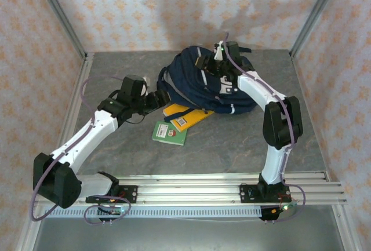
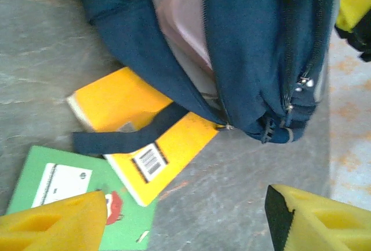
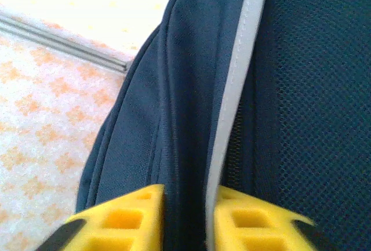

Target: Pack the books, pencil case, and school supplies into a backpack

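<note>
left pincer (image 2: 185, 222) held open beside backpack (image 2: 255, 48) | orange-yellow book (image 2: 110, 103) partly pinned under backpack edge, long axis slanted outward, left arm nearer | backpack fabric clamped by right pincer (image 3: 185, 216)

bright, even light; soft shadows on the back wall (image 1: 174, 13); wrist views blurred, right wrist's top-left washed out.

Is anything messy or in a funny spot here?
Yes. The yellow book lies crooked on the table. One end is tucked under the slumped backpack, and a dark strap has flopped across its cover. The green book lies loose beside it, outside the backpack.
</note>
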Available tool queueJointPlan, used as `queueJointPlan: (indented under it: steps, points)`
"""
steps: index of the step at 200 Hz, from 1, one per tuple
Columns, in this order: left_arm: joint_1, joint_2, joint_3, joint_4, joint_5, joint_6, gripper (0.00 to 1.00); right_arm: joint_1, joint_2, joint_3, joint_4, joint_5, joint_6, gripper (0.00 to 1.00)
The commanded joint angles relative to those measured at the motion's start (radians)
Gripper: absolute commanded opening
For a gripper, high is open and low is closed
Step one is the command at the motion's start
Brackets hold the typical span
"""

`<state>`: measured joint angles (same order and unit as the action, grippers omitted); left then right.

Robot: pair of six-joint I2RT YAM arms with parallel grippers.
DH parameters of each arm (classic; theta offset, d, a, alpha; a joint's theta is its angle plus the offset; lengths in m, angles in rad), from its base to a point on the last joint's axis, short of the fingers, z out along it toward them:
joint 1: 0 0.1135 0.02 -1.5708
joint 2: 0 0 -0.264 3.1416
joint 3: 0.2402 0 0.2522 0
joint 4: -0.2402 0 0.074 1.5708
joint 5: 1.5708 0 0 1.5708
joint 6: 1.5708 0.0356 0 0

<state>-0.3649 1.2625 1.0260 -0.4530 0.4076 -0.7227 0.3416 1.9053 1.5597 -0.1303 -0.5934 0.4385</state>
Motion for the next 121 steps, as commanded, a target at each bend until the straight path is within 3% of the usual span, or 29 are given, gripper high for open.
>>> queueJointPlan:
  steps: [1, 33, 52, 80, 121]
  points:
    - [0.016, -0.007, -0.034, -0.058, -0.064, 0.051, 0.72, 0.028, -0.049, 0.023, -0.078, 0.122, -0.094, 0.48]
    - [0.025, 0.049, -0.063, -0.032, -0.088, 0.062, 0.70, 0.054, -0.180, -0.051, -0.132, 0.280, -0.094, 0.50]
    - [0.029, 0.103, -0.085, 0.003, -0.089, 0.057, 0.68, 0.090, -0.303, -0.198, -0.071, 0.341, -0.050, 0.48]
    - [0.030, 0.192, -0.113, 0.065, -0.082, 0.022, 0.64, 0.134, -0.415, -0.398, -0.023, 0.231, 0.075, 0.42]
    - [0.011, 0.307, -0.168, 0.166, -0.089, -0.041, 0.59, 0.205, -0.482, -0.684, 0.063, 0.052, 0.179, 0.41]
